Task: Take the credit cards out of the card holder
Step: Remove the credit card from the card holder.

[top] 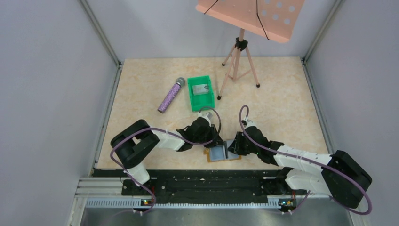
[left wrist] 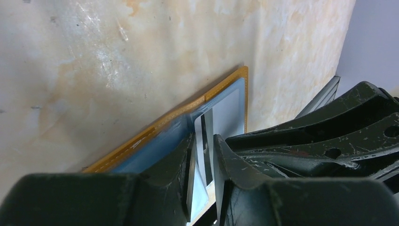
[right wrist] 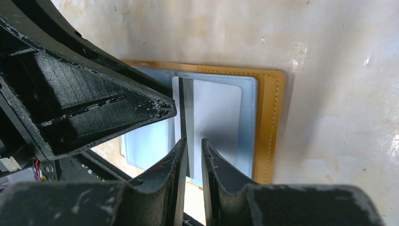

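Note:
The card holder [top: 220,154] lies open and flat near the table's front edge, tan outside with pale blue pockets [left wrist: 150,153] [right wrist: 268,122]. A silvery-grey credit card [left wrist: 226,115] [right wrist: 216,117] with a black stripe lies partly in its right pocket. My left gripper [top: 217,141] [left wrist: 203,136] is down at the card's striped edge, jaws part open with that edge between them. My right gripper [top: 234,147] [right wrist: 194,141] is down over the same card from the other side, jaws nearly closed. Another grey card [top: 201,88] lies in the green bin.
A green plastic bin [top: 193,96] stands in the middle of the table. A purple glitter microphone [top: 170,95] lies to its left. A pink music stand on a tripod [top: 241,61] stands at the back. The black front rail [top: 202,181] runs just in front of the holder.

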